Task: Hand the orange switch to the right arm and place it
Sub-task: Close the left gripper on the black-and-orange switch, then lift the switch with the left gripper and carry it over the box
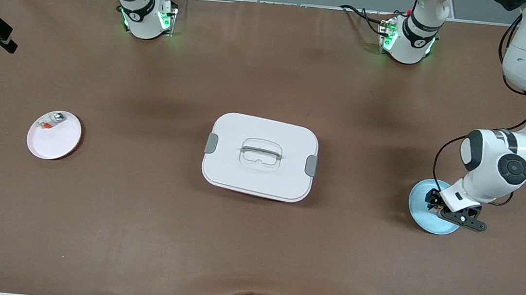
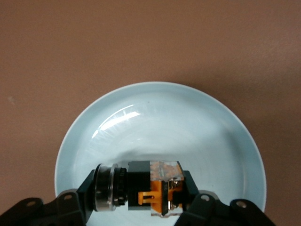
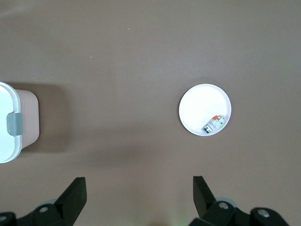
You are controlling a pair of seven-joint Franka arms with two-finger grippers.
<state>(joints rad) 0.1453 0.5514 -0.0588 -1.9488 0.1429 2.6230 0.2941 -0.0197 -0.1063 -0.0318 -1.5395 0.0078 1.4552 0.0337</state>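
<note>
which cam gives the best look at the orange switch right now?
Left wrist view: the orange switch fills the foreground on the blue plate, between the left gripper fingers. The front view shows only a dark speck under that gripper on the plate. The right wrist view misses it; the right gripper hangs open over bare table.

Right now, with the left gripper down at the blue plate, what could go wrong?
1. The left gripper fingers flank the small black-and-orange switch on the pale blue round plate. The switch has a round metal end, so it may roll or twist in their grip.
2. The plate is shallow and may slide or tip.
3. The right gripper waits open, high over the table's right-arm end, so the handover needs a long carry past the white lidded box.
</note>
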